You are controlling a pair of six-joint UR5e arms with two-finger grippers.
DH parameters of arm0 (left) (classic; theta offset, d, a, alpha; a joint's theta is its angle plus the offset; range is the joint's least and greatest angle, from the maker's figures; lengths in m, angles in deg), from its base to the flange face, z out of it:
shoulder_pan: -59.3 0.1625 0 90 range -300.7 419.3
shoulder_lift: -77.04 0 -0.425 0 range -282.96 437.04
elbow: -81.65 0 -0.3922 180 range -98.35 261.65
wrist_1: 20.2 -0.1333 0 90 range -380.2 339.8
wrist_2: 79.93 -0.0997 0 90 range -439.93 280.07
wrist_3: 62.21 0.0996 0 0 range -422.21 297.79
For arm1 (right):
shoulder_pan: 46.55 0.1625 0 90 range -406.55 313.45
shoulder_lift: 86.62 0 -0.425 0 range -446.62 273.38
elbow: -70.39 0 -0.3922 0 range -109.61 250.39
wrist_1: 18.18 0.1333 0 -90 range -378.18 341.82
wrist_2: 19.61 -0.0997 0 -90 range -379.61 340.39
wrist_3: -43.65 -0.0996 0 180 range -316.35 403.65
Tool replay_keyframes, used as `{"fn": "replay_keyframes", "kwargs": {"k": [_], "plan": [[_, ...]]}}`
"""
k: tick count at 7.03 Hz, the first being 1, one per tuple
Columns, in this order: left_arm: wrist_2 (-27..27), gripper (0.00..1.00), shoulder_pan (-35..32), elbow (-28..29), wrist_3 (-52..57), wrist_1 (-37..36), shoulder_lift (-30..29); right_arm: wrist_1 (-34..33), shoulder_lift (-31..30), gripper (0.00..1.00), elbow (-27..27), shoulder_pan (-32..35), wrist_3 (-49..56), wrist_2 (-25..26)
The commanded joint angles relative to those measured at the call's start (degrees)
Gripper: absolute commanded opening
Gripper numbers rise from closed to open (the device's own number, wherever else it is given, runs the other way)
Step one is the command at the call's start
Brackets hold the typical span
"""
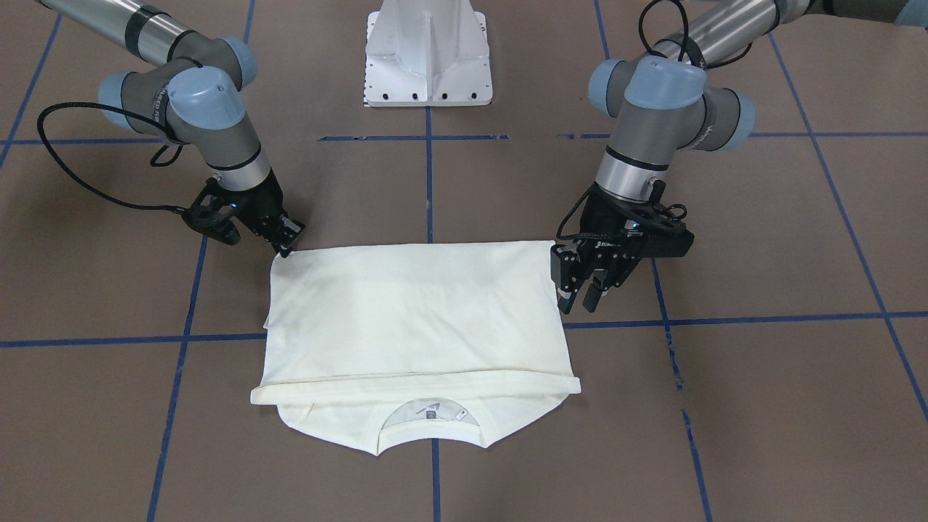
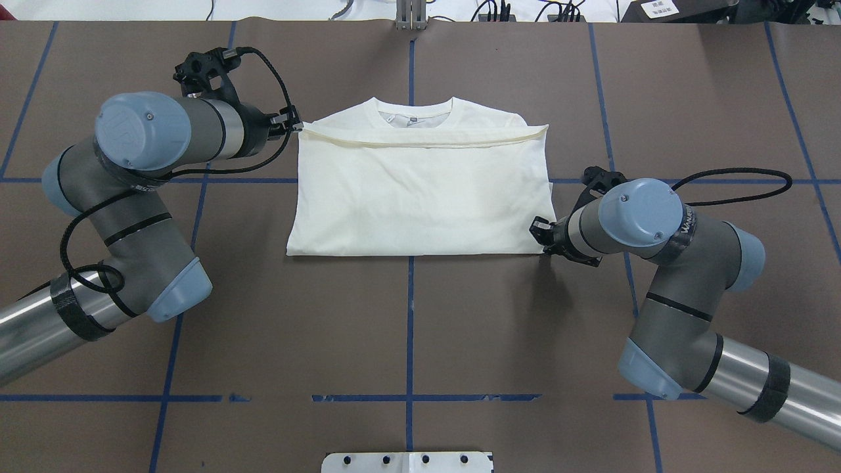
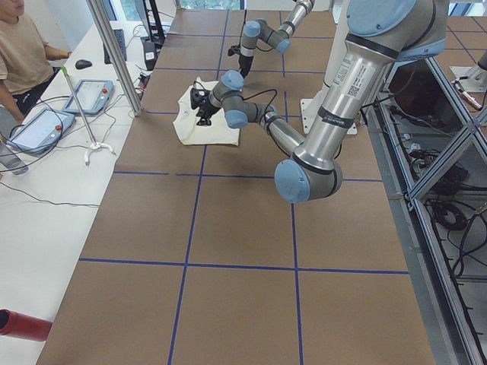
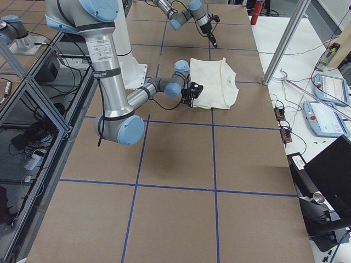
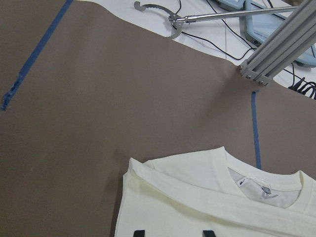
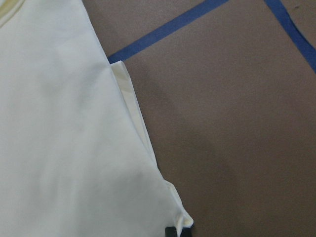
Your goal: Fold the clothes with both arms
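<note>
The left hand (image 1: 578,299) has its fingers spread with nothing between them. It hangs over the far left corner of the shirt (image 1: 413,312), by the hem. The right hand (image 1: 284,246) has its fingers pressed together, pinching the shirt's near right corner at the fold; in the wrist view the cloth curls up to the fingertips. The shirt lies folded in half on the desk (image 1: 761,377), plain cream side up. Its hem (image 1: 413,380) is laid just short of the collar (image 1: 431,428), which is on the side away from the robot.
</note>
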Motion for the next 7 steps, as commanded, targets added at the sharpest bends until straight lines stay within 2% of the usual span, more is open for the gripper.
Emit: {"fn": "replay_keyframes", "kwargs": {"k": [1, 3, 4, 5, 7], "plan": [[0.1, 0.49, 0.1, -0.1, 0.0, 0.0, 0.2, 0.0, -2.2, 0.0, 4.0, 0.3, 0.6, -0.2], [0.2, 0.49, 0.1, -0.9, -0.1, -0.1, 0.2, -0.1, -11.3, 0.0, 17.0, -1.4, 0.2, -2.4], [0.3, 0.51, 0.1, -0.9, -0.2, -0.1, 0.2, -0.2, -16.2, 0.0, 23.4, -4.2, 0.0, -6.3], [0.7, 0.53, 0.4, -1.3, -2.5, -0.1, 0.2, -0.3, -19.8, 0.0, 28.4, -10.3, -0.2, -6.8], [1.5, 0.53, 2.2, -1.1, -3.3, 0.0, 0.1, -0.4, -23.4, 0.0, 33.9, -20.2, -2.8, -6.9]]}}
